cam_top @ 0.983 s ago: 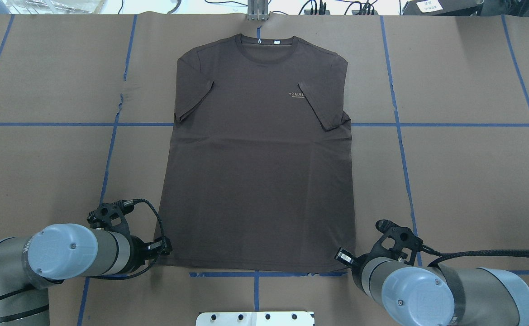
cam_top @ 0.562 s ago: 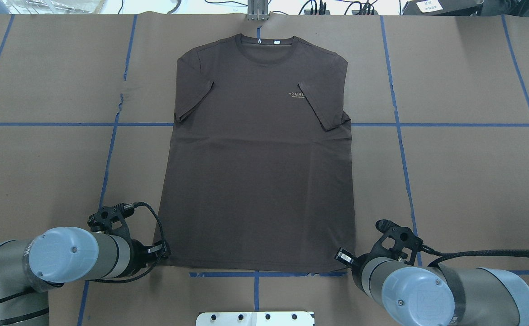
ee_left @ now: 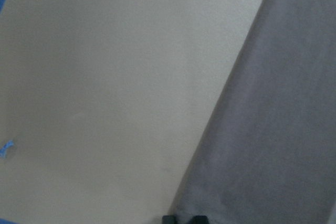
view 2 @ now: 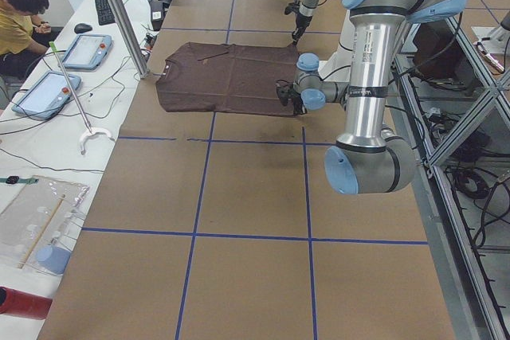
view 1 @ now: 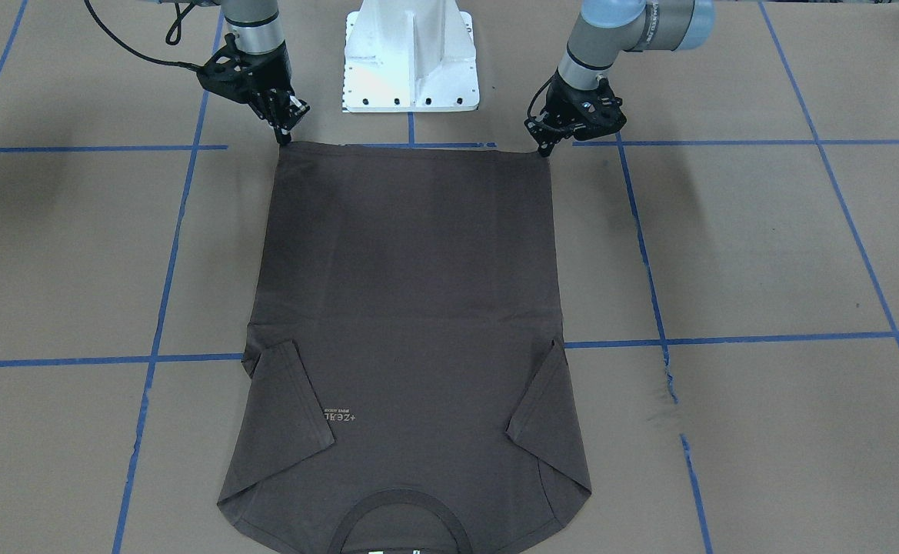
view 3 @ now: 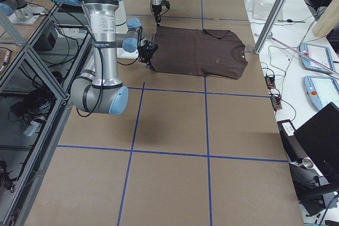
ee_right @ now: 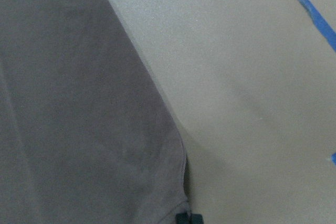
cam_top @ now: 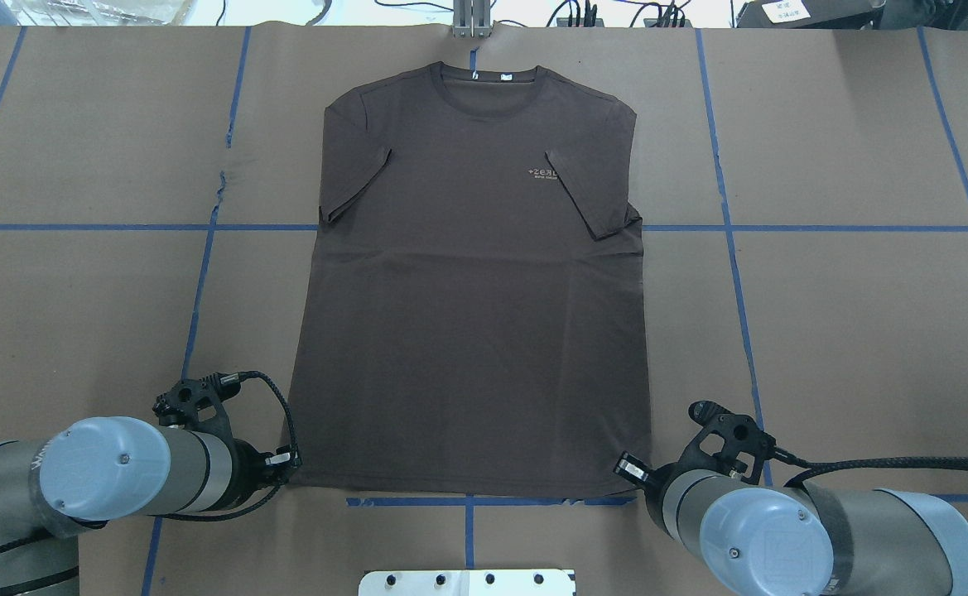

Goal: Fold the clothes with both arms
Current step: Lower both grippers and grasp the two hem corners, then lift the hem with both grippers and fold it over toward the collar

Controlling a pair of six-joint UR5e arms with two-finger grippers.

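Front camera first: the dark brown T-shirt point(view 1: 411, 308) is laid flat on the paper-covered table point(view 1: 764, 246), hem towards the white pedestal base point(view 1: 411, 61), collar point(view 1: 401, 498) at the far end, both sleeves tucked in over the chest. The right gripper point(view 1: 284, 137) sits on one hem corner and the left gripper point(view 1: 544, 148) on the other, both claws drawn narrow with the tips down on the cloth. Overhead it's the same layout, shirt dead centre with an arm at each bottom corner, but the wrists hide most of the fingers. The two side cams just show the near and far arm each reaching down to the hem, too small to judge the claws. In the left wrist cam, the dark fingertips point(ee_left: 168, 219) are close together with the shirt's edge running right in between them. In the right wrist cam, the fingertips point(ee_right: 189, 219) are closed up on the corner, and the fabric looks slightly lifted there.
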